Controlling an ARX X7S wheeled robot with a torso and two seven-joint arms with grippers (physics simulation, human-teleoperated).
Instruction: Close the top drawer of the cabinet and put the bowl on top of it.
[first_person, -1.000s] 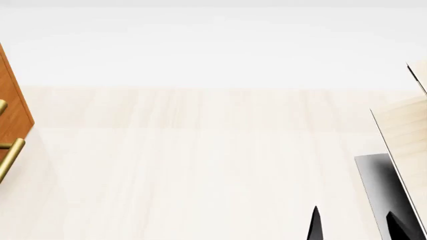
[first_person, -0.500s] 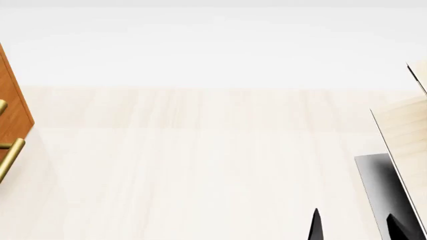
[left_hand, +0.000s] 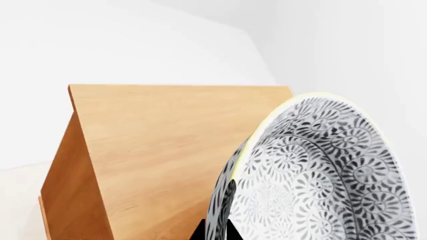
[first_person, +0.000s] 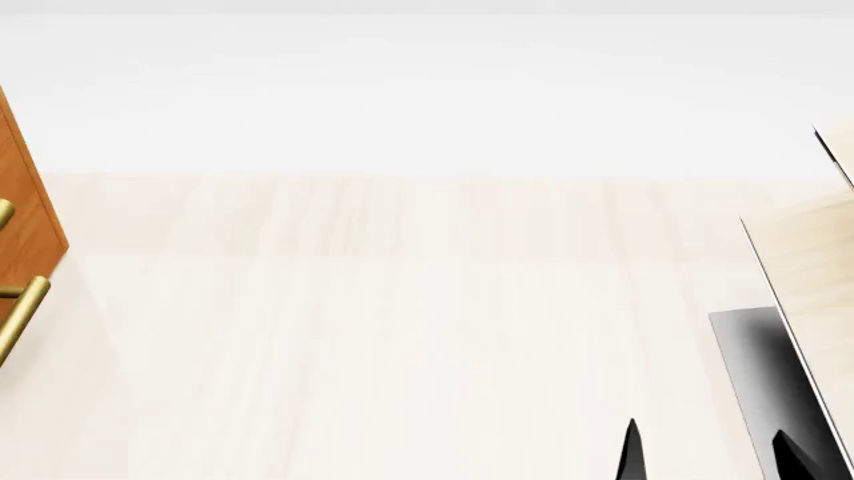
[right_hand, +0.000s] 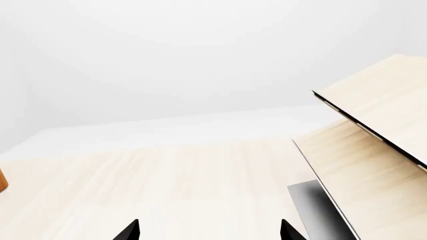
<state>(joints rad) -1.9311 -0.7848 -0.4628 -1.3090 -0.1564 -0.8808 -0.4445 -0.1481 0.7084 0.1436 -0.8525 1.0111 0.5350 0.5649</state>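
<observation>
The bowl (left_hand: 320, 170), white with a dense grey floral pattern, is tilted on edge, and my left gripper (left_hand: 215, 232) is shut on its rim. Behind it lies the flat top of the reddish-brown cabinet (left_hand: 167, 140); the bowl is apart from it. In the head view only a strip of the cabinet (first_person: 27, 220) with two brass handles (first_person: 20, 310) shows at the left edge. I cannot tell there how the top drawer stands. My right gripper (first_person: 711, 455) is open over the table, also in its own wrist view (right_hand: 209, 231), with nothing between its fingers.
A pale light-wood rack (first_person: 814, 270) on a dark grey base (first_person: 754, 370) stands at the right, close to my right gripper. The light wooden table (first_person: 400, 330) stretches between cabinet and rack. A white wall is behind.
</observation>
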